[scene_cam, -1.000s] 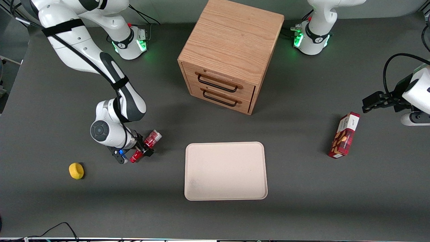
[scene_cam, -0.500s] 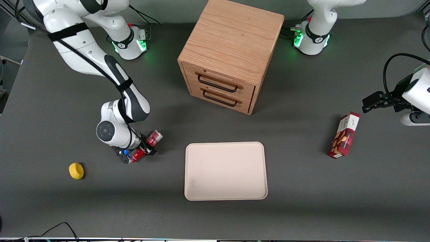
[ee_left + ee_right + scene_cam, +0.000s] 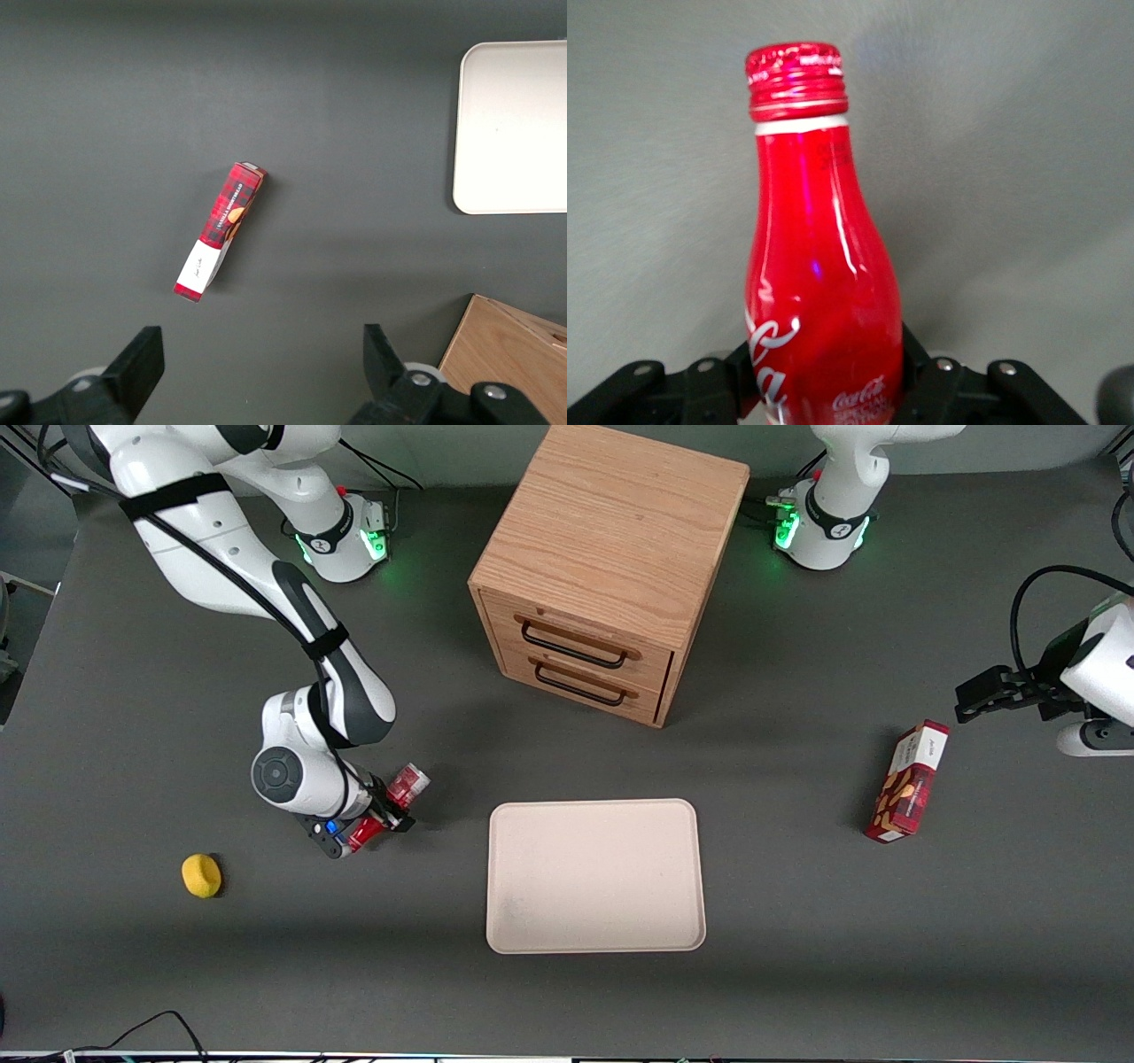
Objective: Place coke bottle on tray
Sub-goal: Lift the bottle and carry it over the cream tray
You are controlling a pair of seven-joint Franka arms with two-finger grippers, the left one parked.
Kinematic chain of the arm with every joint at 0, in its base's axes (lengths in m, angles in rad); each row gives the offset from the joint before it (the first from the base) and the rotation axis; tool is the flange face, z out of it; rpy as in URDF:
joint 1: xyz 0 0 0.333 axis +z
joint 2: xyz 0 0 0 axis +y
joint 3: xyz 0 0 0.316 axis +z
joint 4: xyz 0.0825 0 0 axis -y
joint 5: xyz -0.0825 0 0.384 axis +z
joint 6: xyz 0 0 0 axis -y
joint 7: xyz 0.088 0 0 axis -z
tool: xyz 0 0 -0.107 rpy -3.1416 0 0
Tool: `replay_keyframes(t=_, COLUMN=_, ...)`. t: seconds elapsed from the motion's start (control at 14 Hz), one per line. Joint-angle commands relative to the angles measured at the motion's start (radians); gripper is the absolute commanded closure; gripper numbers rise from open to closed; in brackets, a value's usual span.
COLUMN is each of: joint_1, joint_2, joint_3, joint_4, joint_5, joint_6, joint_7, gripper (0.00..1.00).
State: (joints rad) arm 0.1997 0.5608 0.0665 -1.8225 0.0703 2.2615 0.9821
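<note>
Red coke bottle [image 3: 819,266], white script, capped, clamped in the gripper [image 3: 376,825] jaws.

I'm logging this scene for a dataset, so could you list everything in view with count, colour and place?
coke bottle: one, red with white script, held in the gripper above the table, toward the working arm's end, beside the tray.
tray: one, cream-beige, flat on the table, nearer the front camera than the drawer cabinet.
drawer cabinet: one, light wood, two drawers with dark handles, mid-table.
snack box: one, red, toward the parked arm's end.
yellow object: one, small and rounded, toward the working arm's end.
table: one, dark grey.
grippers: two, black, one shut on the coke bottle.
</note>
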Motion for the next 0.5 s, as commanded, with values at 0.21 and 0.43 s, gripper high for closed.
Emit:
replay_keyframes(t=0.21, joint_1=-0.002, joint_2=-0.104, joint_3=0.061, joint_4=0.260, joint_5=-0.066, joint_6=-0.391, joint_7=-0.035, gripper=1.00)
replay_keyframes(t=0.43, joint_1=-0.002, joint_2=-0.090, joint_3=0.134, joint_4=0.446, joint_5=-0.064, joint_6=-0.534, joint_7=-0.129, gripper=1.00)
